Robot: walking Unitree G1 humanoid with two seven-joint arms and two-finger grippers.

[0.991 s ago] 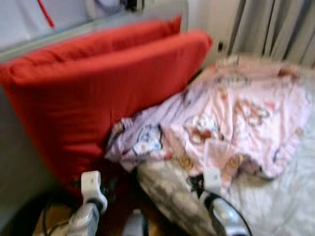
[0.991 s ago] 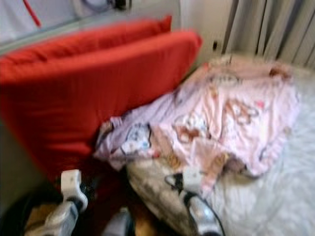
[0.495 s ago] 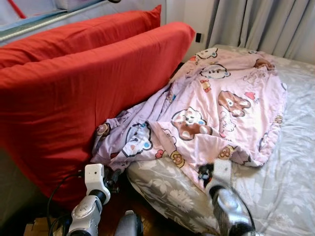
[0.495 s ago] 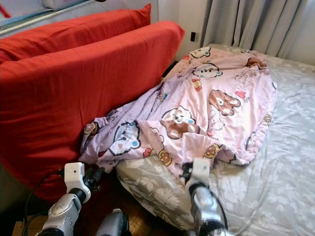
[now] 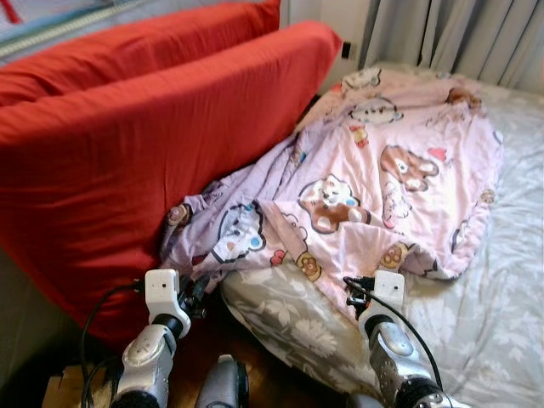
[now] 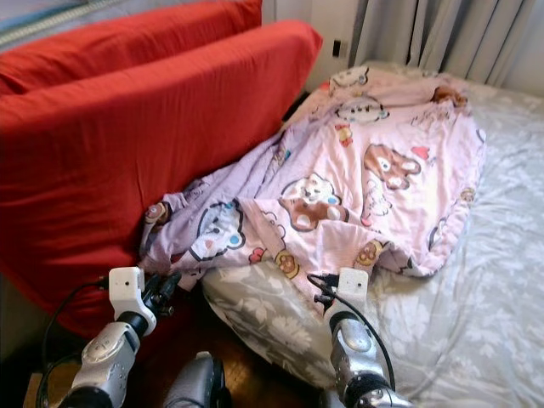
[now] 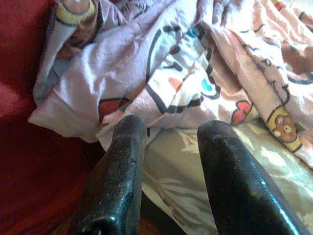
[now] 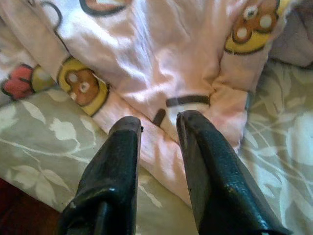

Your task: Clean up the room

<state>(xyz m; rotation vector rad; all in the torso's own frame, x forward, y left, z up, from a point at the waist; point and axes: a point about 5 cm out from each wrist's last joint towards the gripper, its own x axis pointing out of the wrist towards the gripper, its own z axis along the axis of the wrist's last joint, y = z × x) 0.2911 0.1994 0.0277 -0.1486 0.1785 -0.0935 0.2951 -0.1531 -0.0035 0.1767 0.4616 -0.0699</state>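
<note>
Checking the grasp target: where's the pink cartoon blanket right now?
In the head views the pink cartoon blanket lies crumpled on the grey floral bed, its left side against the red cushions, its near edge just ahead of both grippers.

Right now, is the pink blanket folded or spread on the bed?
Neither: the pink blanket lies crumpled, bunched in wrinkles against the red cushion, its lower corner hanging off the edge of the bed.

Crumpled cartoon blanket on my bed

In front of me a pink and lilac blanket (image 5: 382, 170) printed with bears and other cartoon animals lies rumpled across the grey leaf-patterned bed sheet (image 5: 501, 314). Its far end reaches toward the curtain side, its left side bunches against the red cushion (image 5: 144, 161), and its near hem droops over the mattress edge.
</note>
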